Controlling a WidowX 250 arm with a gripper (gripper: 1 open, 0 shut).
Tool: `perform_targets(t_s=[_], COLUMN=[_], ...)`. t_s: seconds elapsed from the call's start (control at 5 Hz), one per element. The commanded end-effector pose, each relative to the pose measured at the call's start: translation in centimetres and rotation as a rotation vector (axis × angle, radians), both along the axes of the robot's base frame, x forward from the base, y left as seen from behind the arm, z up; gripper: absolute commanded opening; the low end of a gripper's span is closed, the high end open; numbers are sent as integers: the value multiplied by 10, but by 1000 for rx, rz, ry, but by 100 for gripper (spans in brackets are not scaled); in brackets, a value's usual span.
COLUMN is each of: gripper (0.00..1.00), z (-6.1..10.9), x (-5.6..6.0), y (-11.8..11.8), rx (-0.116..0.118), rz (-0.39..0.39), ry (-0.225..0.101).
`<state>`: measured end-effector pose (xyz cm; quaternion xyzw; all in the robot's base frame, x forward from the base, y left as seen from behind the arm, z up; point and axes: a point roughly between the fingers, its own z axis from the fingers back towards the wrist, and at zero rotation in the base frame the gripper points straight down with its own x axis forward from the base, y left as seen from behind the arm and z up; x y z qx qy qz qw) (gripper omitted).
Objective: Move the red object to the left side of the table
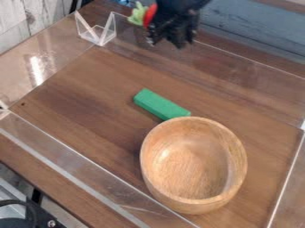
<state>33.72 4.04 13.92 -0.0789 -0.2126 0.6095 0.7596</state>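
The red object [144,13], a small red strawberry-like toy with a green leafy top, hangs in the air over the far part of the table [84,89], near the back wall. My dark gripper [159,28] is shut on the red object, which sticks out on its left side. The fingertips are blurred and partly hidden by the gripper's body.
A green rectangular block [160,104] lies mid-table. A large wooden bowl [193,163] sits at the front right. Low clear acrylic walls [71,169] border the tabletop, and a small clear folded stand [95,28] sits at the back left corner.
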Motion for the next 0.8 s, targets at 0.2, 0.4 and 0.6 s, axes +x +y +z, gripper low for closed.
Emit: perform_targets(t_s=[0.2,0.4,0.6], gripper=[0,0,0], z=[7,15,27], x=[1,-4,-10], y=[17,27,30], rx=[9,12,16], rz=[-23,-12,-19], ry=[-26,-22,-21])
